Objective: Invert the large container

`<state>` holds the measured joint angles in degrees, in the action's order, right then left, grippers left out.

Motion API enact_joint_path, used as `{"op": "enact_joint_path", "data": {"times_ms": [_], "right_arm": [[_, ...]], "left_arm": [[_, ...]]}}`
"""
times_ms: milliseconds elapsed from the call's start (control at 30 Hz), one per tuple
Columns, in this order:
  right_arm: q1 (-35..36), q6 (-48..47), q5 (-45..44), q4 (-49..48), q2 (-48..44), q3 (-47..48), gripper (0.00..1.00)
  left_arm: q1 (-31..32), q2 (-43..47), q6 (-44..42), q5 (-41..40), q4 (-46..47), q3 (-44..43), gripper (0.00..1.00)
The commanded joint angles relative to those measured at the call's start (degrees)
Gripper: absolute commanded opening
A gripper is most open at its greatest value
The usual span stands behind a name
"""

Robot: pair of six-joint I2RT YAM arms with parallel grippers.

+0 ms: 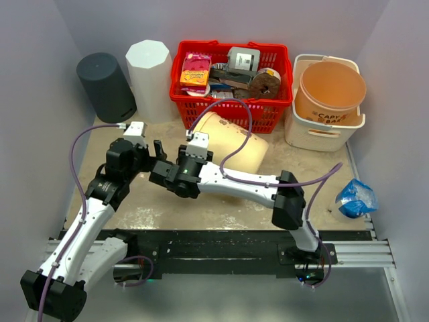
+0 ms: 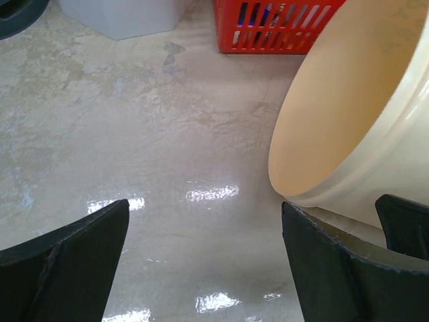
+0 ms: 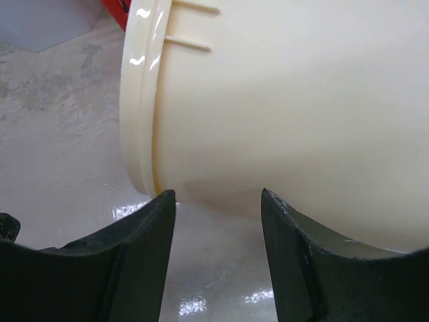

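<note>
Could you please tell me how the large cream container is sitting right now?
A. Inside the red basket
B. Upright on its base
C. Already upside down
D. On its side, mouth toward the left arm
D: the cream container lies on its side on the table in front of the red basket, and the left wrist view looks straight into its open mouth.

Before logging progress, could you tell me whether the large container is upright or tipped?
Tipped: the large container lies on its side, open mouth facing leftward.
</note>
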<state>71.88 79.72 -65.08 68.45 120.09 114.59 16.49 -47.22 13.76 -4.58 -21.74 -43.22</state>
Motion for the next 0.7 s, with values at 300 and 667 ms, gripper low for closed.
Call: {"op": "enact_joint_path", "data": {"times_ms": [300,667], "right_arm": [[-2.2,-14.7,9.0,-32.8,-32.6,-36.9,0.61],[-9.3,-17.9,16.9,-39.2,-44.8,-54.4,0.63]], "left_arm": [[-0.4,-4.4,9.1,24.0,20.7,4.0,0.99],[-0.1,-7.8,14.7,35.9,35.9,11.6,0.98]]}}
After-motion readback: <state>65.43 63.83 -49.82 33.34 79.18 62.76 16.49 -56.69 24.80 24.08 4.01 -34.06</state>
